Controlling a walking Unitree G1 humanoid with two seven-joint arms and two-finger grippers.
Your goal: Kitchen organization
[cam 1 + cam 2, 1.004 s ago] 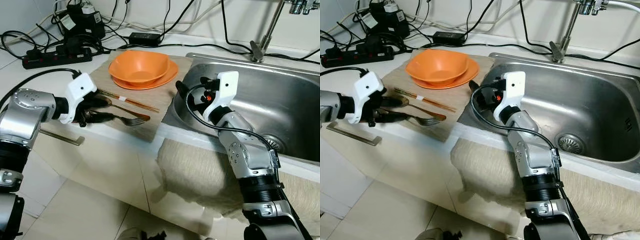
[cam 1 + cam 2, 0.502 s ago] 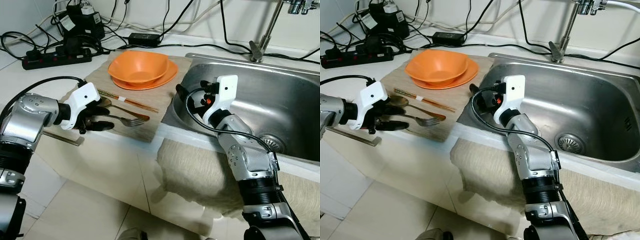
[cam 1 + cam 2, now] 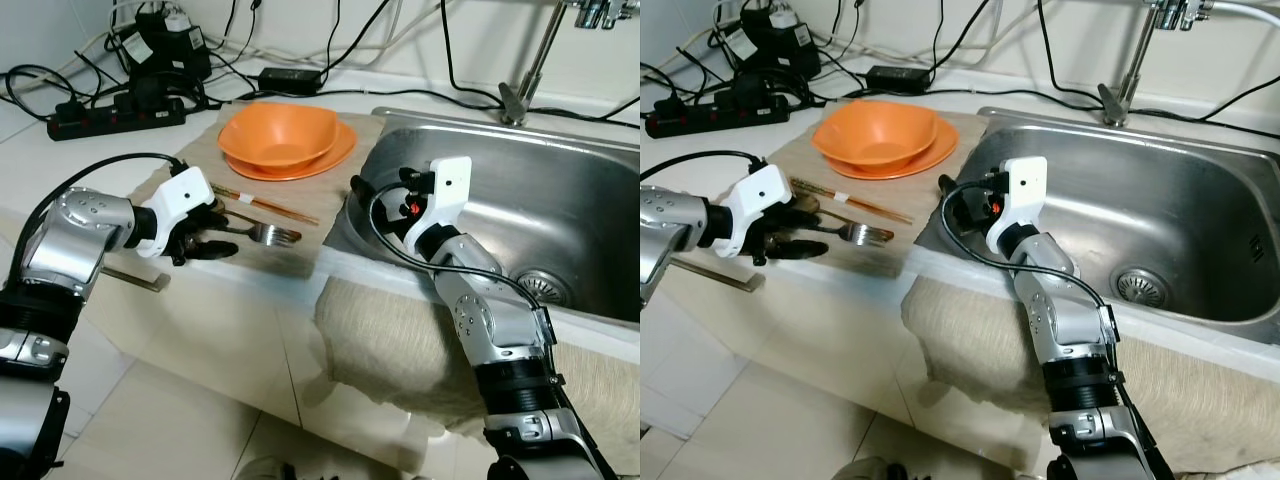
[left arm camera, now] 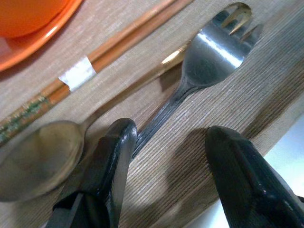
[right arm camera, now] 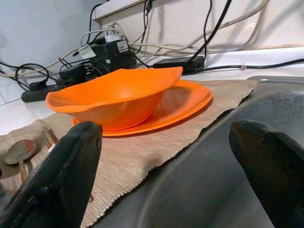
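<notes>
The left gripper [image 4: 166, 156] is found low over the mat [image 3: 300, 255], fingers parted and holding nothing. The fork [image 4: 209, 47] handle is seen touching the inner face of one finger [image 4: 111, 156], its head lying ahead of the fingertips; the spoon [image 4: 33, 159] and chopsticks [image 3: 265, 205] lie just outside that finger. This placement is judged a line-up for closing on the fork handle. The right gripper [image 5: 166, 171] is held wide open and empty at the sink [image 3: 560, 210] rim, pointed toward the orange bowl [image 5: 114, 97] on its plate [image 5: 185, 107].

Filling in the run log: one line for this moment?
left gripper open over fork handle | right gripper open at sink edge | bowl on plate
</notes>
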